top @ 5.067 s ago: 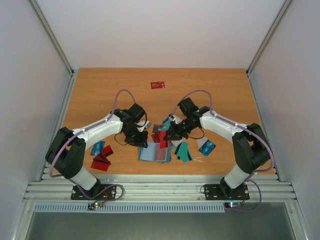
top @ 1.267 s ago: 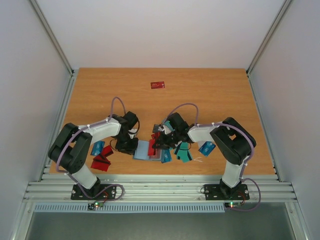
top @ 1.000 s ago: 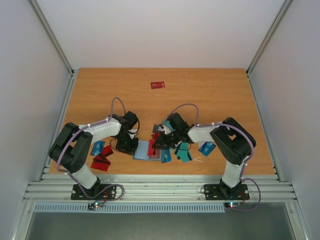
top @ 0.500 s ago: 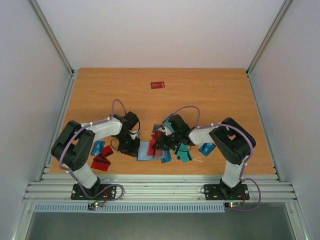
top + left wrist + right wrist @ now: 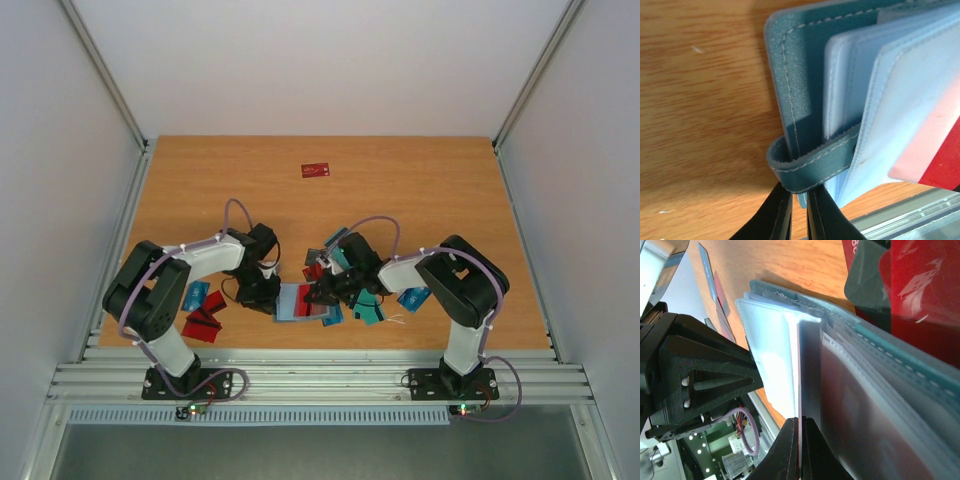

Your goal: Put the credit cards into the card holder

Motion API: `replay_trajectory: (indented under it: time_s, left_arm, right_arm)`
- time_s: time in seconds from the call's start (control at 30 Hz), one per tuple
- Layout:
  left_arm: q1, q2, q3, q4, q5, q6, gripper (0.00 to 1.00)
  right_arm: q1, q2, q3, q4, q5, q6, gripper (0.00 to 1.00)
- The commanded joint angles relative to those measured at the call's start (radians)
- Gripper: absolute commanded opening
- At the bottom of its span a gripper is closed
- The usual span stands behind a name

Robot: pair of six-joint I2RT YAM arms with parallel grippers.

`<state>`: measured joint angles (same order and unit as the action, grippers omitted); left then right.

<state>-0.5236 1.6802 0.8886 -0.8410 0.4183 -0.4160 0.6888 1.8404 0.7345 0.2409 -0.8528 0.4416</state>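
Observation:
The teal card holder (image 5: 296, 304) lies open near the table's front, light blue pockets up. My left gripper (image 5: 262, 291) is shut on its left edge by the teal strap loop (image 5: 812, 164). My right gripper (image 5: 323, 293) is shut on a red card (image 5: 799, 390), seen edge-on between the holder's clear pockets (image 5: 772, 370). In the left wrist view a red card (image 5: 945, 165) sits partly in a pocket. Loose cards lie around: red ones (image 5: 201, 322) at the left, teal ones (image 5: 366, 306) at the right, and one red card (image 5: 316, 170) far back.
A blue card (image 5: 196, 295) lies by the left red pile and a blue card (image 5: 413, 297) under my right arm. More red and dark cards (image 5: 900, 285) lie just behind the holder. The table's front rail (image 5: 320, 375) is close to the holder.
Both arms have come down to the holder since five seconds ago. In the last second my right gripper has edged left and nearer with the red card, and the holder has shifted slightly right.

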Motion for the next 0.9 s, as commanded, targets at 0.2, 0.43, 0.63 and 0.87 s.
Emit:
replay_trajectory:
  time_s: [0.2,0.43,0.63,0.87]
  left_arm:
    - [-0.006,0.049,-0.023,0.070,-0.010,-0.005,0.12]
    - [-0.006,0.058,-0.021,0.079,0.002,0.005,0.11]
    - [-0.006,0.059,-0.019,0.081,0.001,0.008,0.11]
    - [-0.006,0.061,-0.016,0.083,-0.008,0.012,0.11]
  right_arm:
    - [0.010,0.069,0.023,0.019,-0.092,-0.016,0.01]
    - [0.024,0.096,0.095,-0.035,-0.098,-0.038,0.02]
    - [0.044,0.130,0.156,-0.072,-0.115,-0.047,0.02]
    - [0.046,0.116,0.188,-0.216,-0.135,-0.137,0.11]
